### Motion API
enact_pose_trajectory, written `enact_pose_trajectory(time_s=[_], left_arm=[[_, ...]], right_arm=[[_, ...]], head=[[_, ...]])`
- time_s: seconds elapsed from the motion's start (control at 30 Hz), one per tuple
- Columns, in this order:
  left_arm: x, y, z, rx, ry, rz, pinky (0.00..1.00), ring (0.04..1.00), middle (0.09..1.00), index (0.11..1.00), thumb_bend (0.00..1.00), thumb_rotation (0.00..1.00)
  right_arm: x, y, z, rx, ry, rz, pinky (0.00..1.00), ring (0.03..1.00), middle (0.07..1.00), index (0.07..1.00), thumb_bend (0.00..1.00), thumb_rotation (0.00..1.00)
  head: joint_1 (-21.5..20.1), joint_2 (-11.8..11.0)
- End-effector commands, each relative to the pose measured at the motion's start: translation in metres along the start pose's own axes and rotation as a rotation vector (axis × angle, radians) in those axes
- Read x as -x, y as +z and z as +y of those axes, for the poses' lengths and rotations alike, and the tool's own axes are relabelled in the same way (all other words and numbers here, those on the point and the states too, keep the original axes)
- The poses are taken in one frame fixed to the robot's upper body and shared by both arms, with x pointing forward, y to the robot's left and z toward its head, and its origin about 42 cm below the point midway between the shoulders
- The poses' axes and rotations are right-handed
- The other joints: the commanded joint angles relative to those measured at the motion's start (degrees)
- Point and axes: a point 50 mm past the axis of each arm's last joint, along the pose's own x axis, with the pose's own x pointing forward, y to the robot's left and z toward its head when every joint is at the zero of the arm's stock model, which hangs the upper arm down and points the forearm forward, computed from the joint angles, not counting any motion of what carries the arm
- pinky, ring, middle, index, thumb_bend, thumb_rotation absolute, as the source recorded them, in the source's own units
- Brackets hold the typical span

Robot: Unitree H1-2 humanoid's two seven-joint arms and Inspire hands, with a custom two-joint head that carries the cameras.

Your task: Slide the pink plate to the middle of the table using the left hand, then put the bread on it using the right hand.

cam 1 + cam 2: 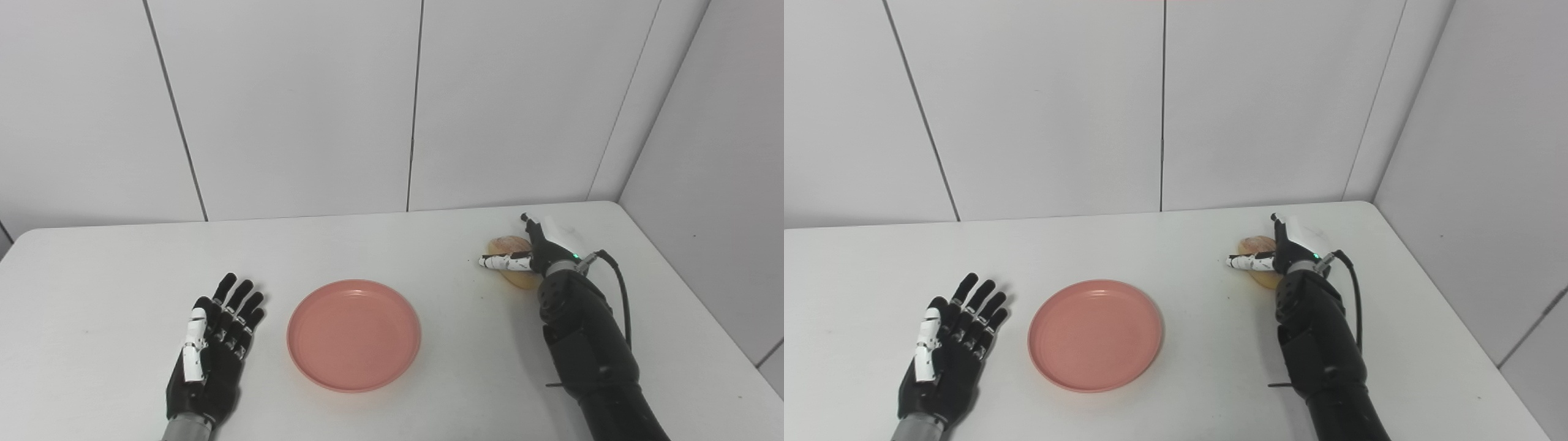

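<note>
Left robot hand [211, 343] flat on the white desk [110, 275] up front, fingers spread, holding nothing, wrist cut off by the bottom edge. Pink plate [354, 334] just beside it, roughly mid-desk, not touching. Right arm in from the bottom right, its own robot hand [533, 251] in view at the end. Bread [511, 245] mostly hidden under that hand near the far right edge; can't tell if actually gripped or just touched. Plain white panelled walls [294, 104] behind, corner on the right.
</note>
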Motion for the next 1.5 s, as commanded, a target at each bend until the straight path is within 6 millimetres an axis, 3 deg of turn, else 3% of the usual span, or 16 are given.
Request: enact_pose_trajectory(time_s=[0.0,0.3,0.4,0.53,0.6,0.67,0.9,1.47], left_arm=[[0.009,-0.014,0.009,0.013,0.050,0.074,0.97,0.917,0.928,0.923,0.32,1.00],[0.009,-0.014,0.008,0.012,0.048,0.076,0.96,0.915,0.927,0.924,0.32,1.00],[0.009,-0.014,0.008,0.013,0.042,0.074,0.97,0.920,0.930,0.926,0.32,1.00],[0.008,-0.015,0.008,0.009,0.046,0.072,0.96,0.916,0.926,0.921,0.32,1.00],[0.008,-0.015,0.007,0.007,0.047,0.073,0.97,0.918,0.927,0.923,0.33,1.00],[0.008,-0.015,0.007,0.010,0.050,0.074,0.97,0.917,0.926,0.923,0.33,1.00],[0.008,-0.016,0.007,0.010,0.039,0.071,0.97,0.922,0.932,0.932,0.33,1.00],[0.008,-0.017,0.005,0.013,0.042,0.068,0.95,0.913,0.924,0.922,0.34,1.00]], right_arm=[[-0.006,0.010,-0.026,0.021,-0.072,-0.021,0.56,0.744,0.842,0.866,0.82,0.35],[-0.005,0.003,-0.030,0.057,-0.086,-0.015,0.49,0.632,0.714,0.807,0.82,0.25],[-0.006,0.001,-0.030,0.090,-0.074,-0.007,0.48,0.608,0.684,0.729,0.79,0.24],[-0.008,-0.001,-0.029,0.117,-0.056,0.003,0.39,0.482,0.567,0.600,0.77,0.21],[-0.008,-0.002,-0.027,0.120,-0.045,0.005,0.33,0.389,0.477,0.517,0.59,0.16],[-0.008,-0.002,-0.026,0.118,-0.033,0.004,0.32,0.373,0.452,0.490,0.52,0.15],[-0.006,0.001,-0.025,0.079,0.002,0.006,0.34,0.402,0.477,0.486,0.50,0.14],[0.004,0.011,-0.032,-0.011,-0.055,-0.073,0.32,0.388,0.436,0.480,0.50,0.14]], head=[[0.03,0.08],[0.27,0.13],[0.36,0.11],[0.53,0.12],[0.58,0.10],[0.59,0.09],[0.94,0.17],[2.01,0.30]])
